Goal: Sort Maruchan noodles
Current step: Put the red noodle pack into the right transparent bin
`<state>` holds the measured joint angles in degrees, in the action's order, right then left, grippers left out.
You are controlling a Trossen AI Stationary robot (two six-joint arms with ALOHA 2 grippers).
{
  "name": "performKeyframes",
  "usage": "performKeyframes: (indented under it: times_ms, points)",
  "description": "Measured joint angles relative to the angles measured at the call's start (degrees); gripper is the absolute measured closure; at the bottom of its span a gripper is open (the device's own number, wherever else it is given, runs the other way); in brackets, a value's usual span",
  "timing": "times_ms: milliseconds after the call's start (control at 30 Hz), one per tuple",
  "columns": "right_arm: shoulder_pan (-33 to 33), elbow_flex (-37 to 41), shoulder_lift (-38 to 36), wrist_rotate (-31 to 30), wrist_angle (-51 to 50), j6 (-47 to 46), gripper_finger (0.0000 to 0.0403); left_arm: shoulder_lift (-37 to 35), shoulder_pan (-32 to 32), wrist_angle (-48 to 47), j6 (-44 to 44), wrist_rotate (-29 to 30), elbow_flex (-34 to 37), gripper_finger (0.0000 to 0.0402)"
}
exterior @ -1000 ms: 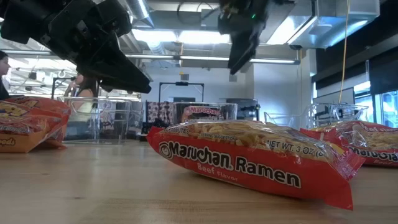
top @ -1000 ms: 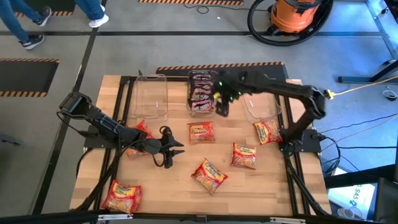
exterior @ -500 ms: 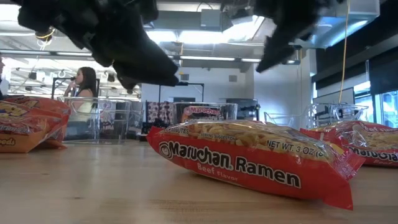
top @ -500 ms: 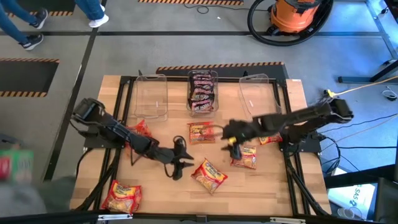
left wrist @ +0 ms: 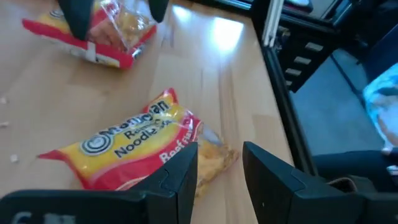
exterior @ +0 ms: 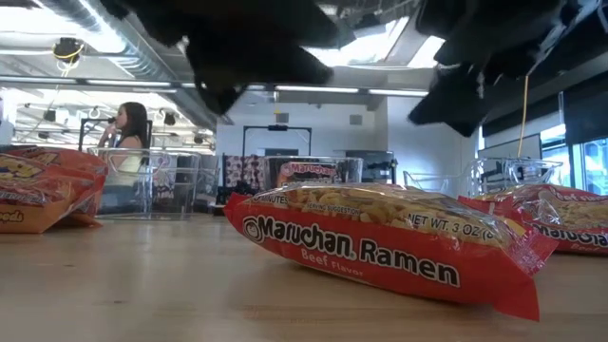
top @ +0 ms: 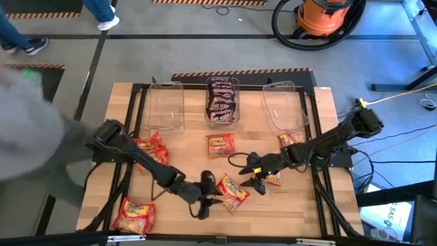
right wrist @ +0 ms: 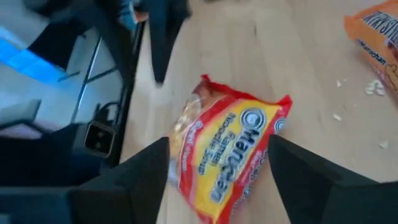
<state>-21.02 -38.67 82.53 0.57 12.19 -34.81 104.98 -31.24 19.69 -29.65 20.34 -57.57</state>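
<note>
Table (top: 300,208) of pale wood carries clear plastic bins (top: 166,106) and scattered red-and-yellow crinkly Maruchan noodles packets (top: 231,192). Left gripper (top: 207,198) and right gripper (top: 256,179) hover over the centre one, jaws spread. Light, slippery, brittle inside, probably; pinch across its short edges.

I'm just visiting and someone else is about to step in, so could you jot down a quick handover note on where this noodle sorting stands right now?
Left end effector: open, empty, low over the front of the table, beside a red-and-yellow packet.
Right end effector: open, empty, on that packet's other side.
Done: dark packets lie stacked in the middle clear bin.
Left: the left bin and right bin hold nothing. Loose packets remain at centre, right, under the right arm, left and front-left.
</note>
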Motion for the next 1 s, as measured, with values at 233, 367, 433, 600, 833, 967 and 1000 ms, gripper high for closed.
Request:
performKeyframes:
  times_ms: [233,367,433,600,833,967,1000]
  points:
    - [0.02,0.02,5.35,-1.61,2.05,-3.56,0.0096,4.89,-0.26,-0.42,-1.57,-2.48,-2.56,0.0280]
    - [0.16,-0.05,7.69,-1.56,2.93,-6.75,0.0092,5.42,-1.27,-1.20,-2.01,-3.24,-2.66,0.0280]
    - [0.46,0.04,8.90,-1.01,3.15,-8.51,0.0095,6.14,-1.46,-1.16,-2.06,-3.40,-2.68,0.0280]
    - [0.95,-0.05,12.59,1.87,5.54,-11.86,0.0101,8.78,-1.27,-1.50,-1.77,-1.34,-2.51,0.0280]
    - [1.18,0.00,15.49,5.12,6.78,-14.94,0.0102,12.53,0.02,-0.46,-4.06,-1.24,-2.49,0.0280]
    - [1.18,0.00,16.65,7.53,11.32,-15.13,0.0102,12.92,0.58,-0.34,-4.37,-1.15,-2.49,0.0280]
    - [1.18,-0.01,16.80,8.26,12.71,-15.20,0.0102,12.92,0.69,-0.35,-4.37,-1.18,-2.49,0.0280]
